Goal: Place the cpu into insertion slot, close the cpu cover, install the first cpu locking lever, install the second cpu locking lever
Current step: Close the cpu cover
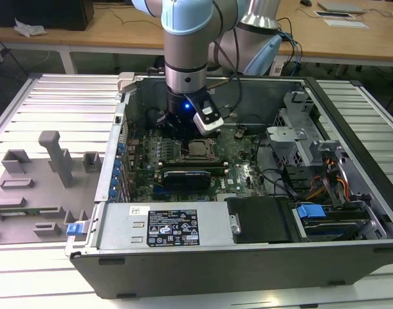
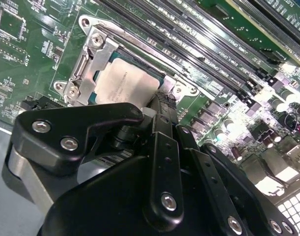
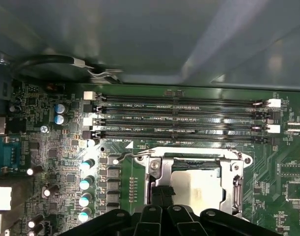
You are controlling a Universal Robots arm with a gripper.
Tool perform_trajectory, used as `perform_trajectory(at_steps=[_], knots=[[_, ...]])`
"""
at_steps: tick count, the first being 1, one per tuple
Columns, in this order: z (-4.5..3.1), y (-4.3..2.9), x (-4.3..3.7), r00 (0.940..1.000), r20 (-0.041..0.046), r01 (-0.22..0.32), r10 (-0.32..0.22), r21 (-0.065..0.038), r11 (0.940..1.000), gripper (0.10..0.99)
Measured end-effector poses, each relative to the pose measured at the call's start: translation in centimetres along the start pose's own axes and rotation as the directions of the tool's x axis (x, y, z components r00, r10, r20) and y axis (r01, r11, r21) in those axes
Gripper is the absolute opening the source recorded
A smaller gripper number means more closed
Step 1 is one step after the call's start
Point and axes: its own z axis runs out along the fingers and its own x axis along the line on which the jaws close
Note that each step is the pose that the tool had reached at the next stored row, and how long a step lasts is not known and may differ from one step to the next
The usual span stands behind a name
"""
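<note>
Hovering inside the open grey metal computer case (image 1: 247, 254), the arm's black gripper (image 1: 185, 136) hangs low over the green circuit board (image 1: 238, 164), just beside 1 edge of the socket. It is closed.

Small square cpu (image 2: 122, 83) with a pale silvery top lies flat in the black-rimmed square insertion slot (image 3: 189, 162), mid-board in the exterior view. Thin silvery cpu cover (image 2: 93, 54), a windowed metal frame, lies down around it.

1 thin wire lever (image 3: 179, 153) runs along the slot's side nearest the long black memory slots (image 3: 179, 118).
</note>
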Motion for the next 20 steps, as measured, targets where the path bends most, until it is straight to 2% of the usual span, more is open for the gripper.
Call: perform_trajectory(at_steps=[7, 13, 16, 20], knots=[[-0.23, 0.00, -0.37, 1.0000, -0.0001, 0.009, -0.009, 0.000, 1.0000, 0.106], [-1.48, 0.03, -0.42, 1.0000, -0.0001, 0.009, -0.009, 0.000, 1.0000, 0.106], [-1.47, 0.00, -1.10, 1.0000, -0.0018, 0.009, -0.009, 0.000, 1.0000, 0.106], [-1.42, -0.10, -2.89, 0.9999, -0.0089, 0.009, -0.009, -0.001, 1.0000, 0.106]])
